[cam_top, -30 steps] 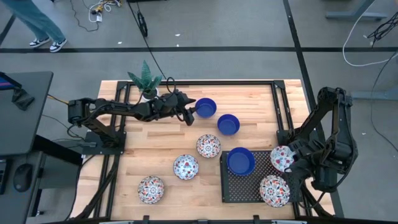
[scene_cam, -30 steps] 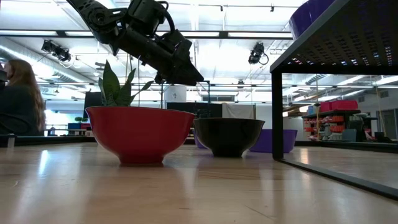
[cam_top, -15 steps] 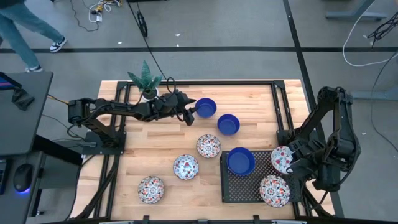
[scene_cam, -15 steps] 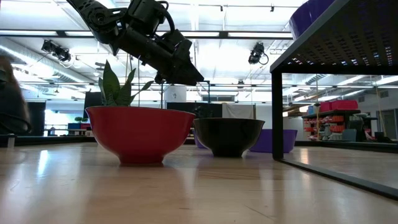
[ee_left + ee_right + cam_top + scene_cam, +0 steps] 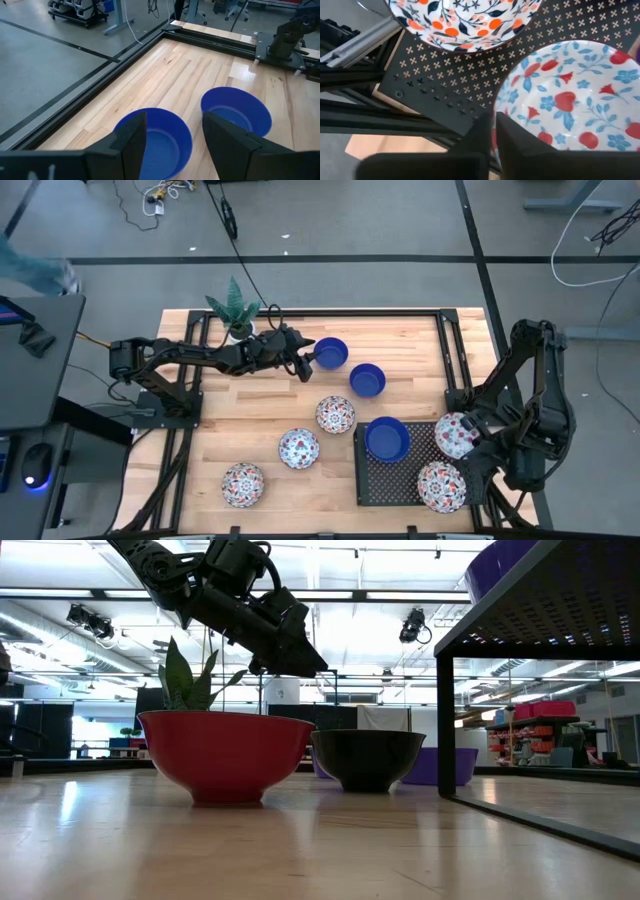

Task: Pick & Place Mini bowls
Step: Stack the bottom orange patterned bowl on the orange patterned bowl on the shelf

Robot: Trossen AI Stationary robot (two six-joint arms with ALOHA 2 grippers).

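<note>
Mini bowls handled at the black tray (image 5: 372, 478).
A floral bowl's (image 5: 570, 100) rim was pinched by the right gripper (image 5: 492, 131); the left gripper (image 5: 172, 137) was spread over a blue bowl (image 5: 160, 135).

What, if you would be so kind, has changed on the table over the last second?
Very little. The right gripper has closed on the rim of the floral bowl on the black perforated rack. The left gripper stays open above and beside the blue bowl, and the other bowls have not moved.
</note>
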